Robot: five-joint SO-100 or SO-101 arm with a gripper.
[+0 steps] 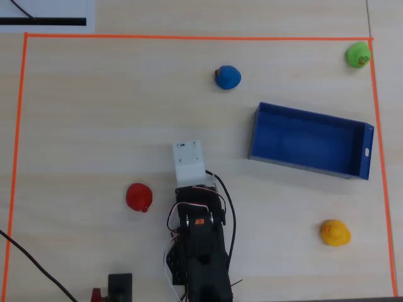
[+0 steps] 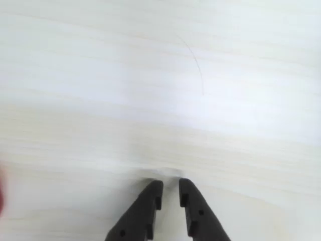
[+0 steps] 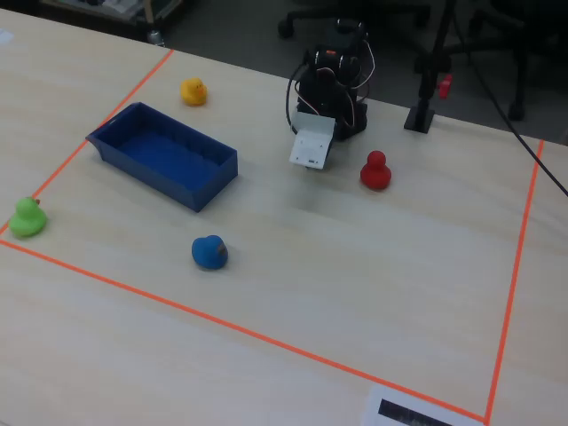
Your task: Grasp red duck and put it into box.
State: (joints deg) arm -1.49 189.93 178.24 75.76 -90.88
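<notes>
The red duck [image 1: 139,197] [image 3: 375,170] sits on the pale wooden table, just left of the arm in the overhead view. In the wrist view only a red blur [image 2: 1,197] shows at the left edge. The blue box [image 1: 308,141] [image 3: 164,153] lies empty, to the right of the arm in the overhead view. My gripper [image 2: 171,184] points down at bare table, its two black fingers a narrow gap apart with nothing between them. From above, the white wrist housing [image 1: 189,161] hides the fingers.
A blue duck [image 1: 227,77] [image 3: 209,252], a green duck [image 1: 358,55] [image 3: 27,216] and a yellow duck [image 1: 334,232] [image 3: 193,90] stand around the box. Orange tape [image 1: 189,36] frames the work area. A black stand [image 3: 421,114] is beside the arm's base.
</notes>
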